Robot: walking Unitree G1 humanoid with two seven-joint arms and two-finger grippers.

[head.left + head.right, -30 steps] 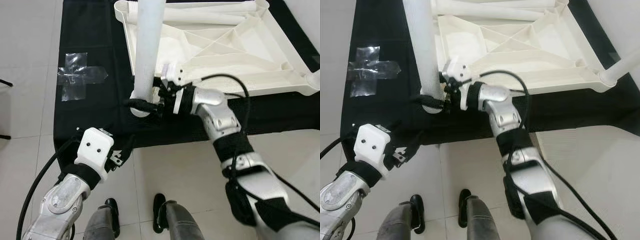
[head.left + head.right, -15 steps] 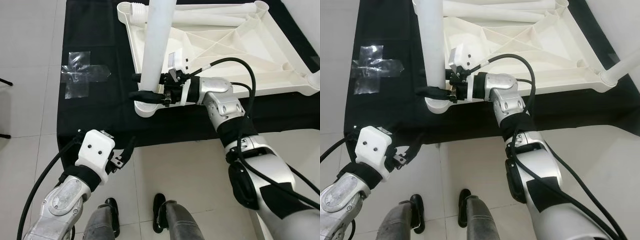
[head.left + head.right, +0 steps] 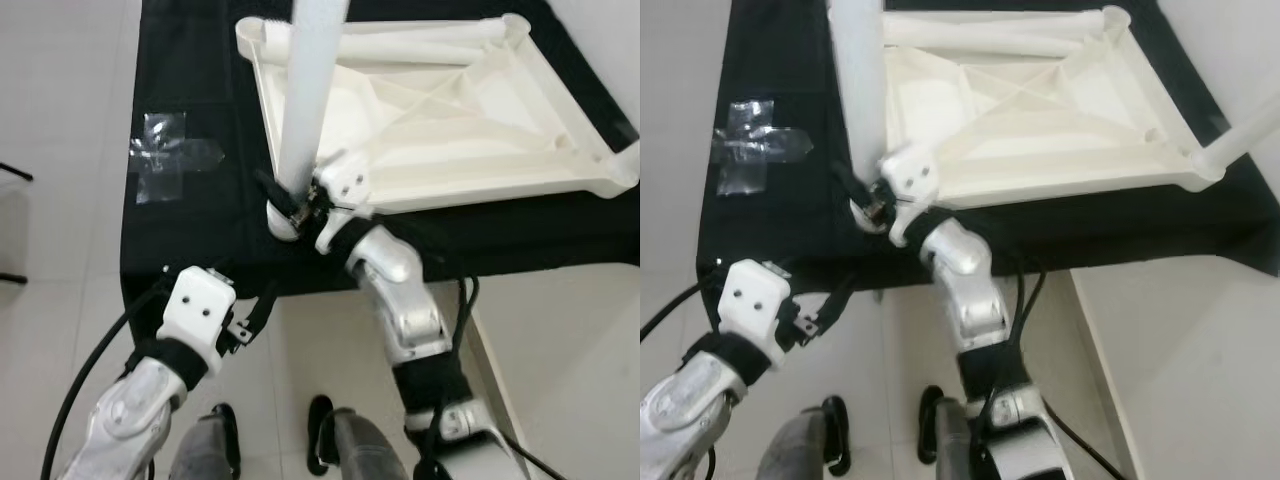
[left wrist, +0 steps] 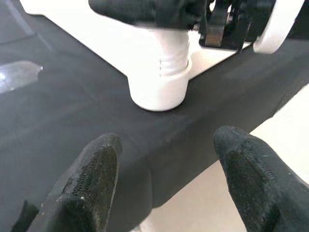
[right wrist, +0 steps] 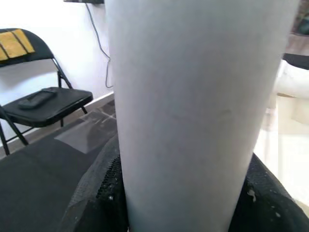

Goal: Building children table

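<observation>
**Gripping the table leg at the near-left corner socket**

Clamping the base of an upright white table leg (image 3: 310,90), the right gripper (image 3: 292,205) has its two black fingers pinched on either side of the tube, just above the round corner socket (image 4: 158,87) where the leg stands. In the right wrist view the leg's pale surface sits squarely between the finger pads (image 5: 99,193), touching both.

The leg rises from the near-left corner of the upturned white tabletop (image 3: 520,150), whose ribbed underside faces up. That tabletop lies on a black cloth (image 3: 190,110) spread over a table above a pale tiled floor (image 3: 60,150). A second white leg (image 3: 430,48) lies flat inside the tabletop along its far edge, and another leg (image 3: 1240,140) juts from the tabletop's right corner.

The left gripper (image 4: 166,181) hangs low near the cloth's near edge, its fingers spread well apart and holding nothing; between them the left wrist view looks at the socket and the right gripper's black fingers around the leg. It is apart from the leg.

A cross of clear tape (image 3: 165,165) is stuck on the cloth to the left of the tabletop, well clear of the socket. A black folding chair (image 5: 41,104) stands beyond the cloth against a white wall. A person's feet (image 3: 225,425) stand on the tiles just short of the cloth's near edge. The right arm's cable (image 3: 455,330) loops beside its forearm.
</observation>
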